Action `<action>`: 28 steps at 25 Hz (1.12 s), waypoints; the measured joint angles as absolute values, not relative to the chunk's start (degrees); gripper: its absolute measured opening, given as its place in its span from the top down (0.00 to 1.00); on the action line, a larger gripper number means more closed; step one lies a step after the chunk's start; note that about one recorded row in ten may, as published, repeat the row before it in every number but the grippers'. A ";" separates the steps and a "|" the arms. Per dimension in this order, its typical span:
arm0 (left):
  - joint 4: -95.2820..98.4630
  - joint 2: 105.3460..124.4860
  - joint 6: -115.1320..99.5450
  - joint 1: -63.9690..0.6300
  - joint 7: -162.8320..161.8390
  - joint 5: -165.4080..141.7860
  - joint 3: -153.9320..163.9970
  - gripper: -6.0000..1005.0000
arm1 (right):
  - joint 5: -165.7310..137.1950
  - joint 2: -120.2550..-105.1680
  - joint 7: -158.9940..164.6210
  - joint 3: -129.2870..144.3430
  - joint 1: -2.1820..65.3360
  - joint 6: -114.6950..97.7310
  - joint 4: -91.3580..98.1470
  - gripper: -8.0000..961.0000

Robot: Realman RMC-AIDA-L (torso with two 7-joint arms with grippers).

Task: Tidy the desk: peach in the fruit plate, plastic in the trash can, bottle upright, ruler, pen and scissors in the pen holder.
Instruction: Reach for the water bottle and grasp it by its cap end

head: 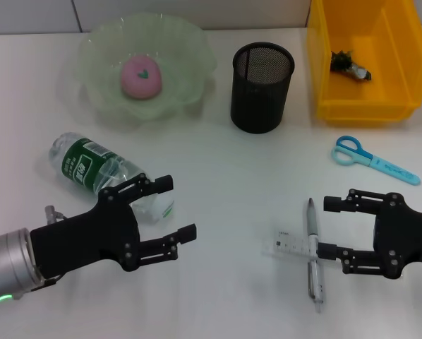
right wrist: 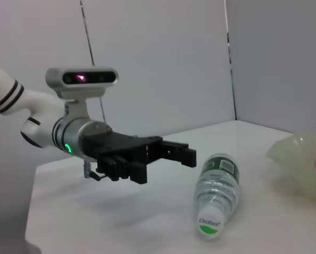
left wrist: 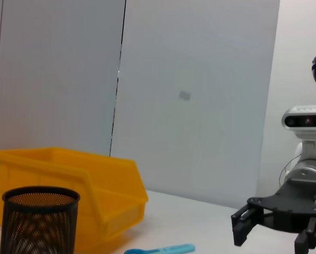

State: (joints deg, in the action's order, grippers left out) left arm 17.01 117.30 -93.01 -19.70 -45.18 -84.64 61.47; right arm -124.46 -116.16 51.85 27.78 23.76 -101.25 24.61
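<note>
A pink peach (head: pixel 141 76) lies in the pale green fruit plate (head: pixel 98 53) at the back left. The black mesh pen holder (head: pixel 262 86) stands mid-back. Crumpled plastic (head: pixel 348 65) lies in the yellow trash can (head: pixel 324 63). The clear bottle (head: pixel 105 173) with a green label lies on its side, and my left gripper (head: pixel 177 208) stands open just in front of it, apart from it. A grey pen (head: pixel 314 254) lies across a clear ruler (head: pixel 288 244). My right gripper (head: pixel 327 227) is open beside them. Blue scissors (head: pixel 373 160) lie flat behind it.
The left wrist view shows the pen holder (left wrist: pixel 39 219), the trash can (left wrist: pixel 68 177), the scissors (left wrist: pixel 160 249) and the right gripper (left wrist: pixel 271 235). The right wrist view shows the left gripper (right wrist: pixel 166 164), the bottle (right wrist: pixel 217 196) and the plate (right wrist: pixel 300 164).
</note>
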 joint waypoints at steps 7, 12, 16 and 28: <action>23.18 117.58 -93.78 -21.01 -50.93 -84.37 60.85 0.16 | -124.95 -116.19 51.83 27.78 23.85 -100.47 24.42 0.22; 31.31 116.38 -93.89 -25.22 -60.38 -87.74 61.60 0.16 | -125.03 -116.19 52.05 27.53 23.79 -100.36 24.44 0.22; 38.16 115.29 -93.83 -29.46 -69.00 -94.44 61.22 0.16 | -125.03 -116.19 52.20 27.40 23.75 -99.96 24.33 0.22; 59.16 117.70 -95.10 -38.65 -85.50 -120.79 61.59 0.16 | -125.03 -116.24 54.36 27.17 24.14 -97.42 24.35 0.22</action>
State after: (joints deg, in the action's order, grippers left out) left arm 59.16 117.70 -95.10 -38.65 -85.50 -120.79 61.59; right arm -125.03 -116.24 54.36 27.17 24.14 -97.42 24.35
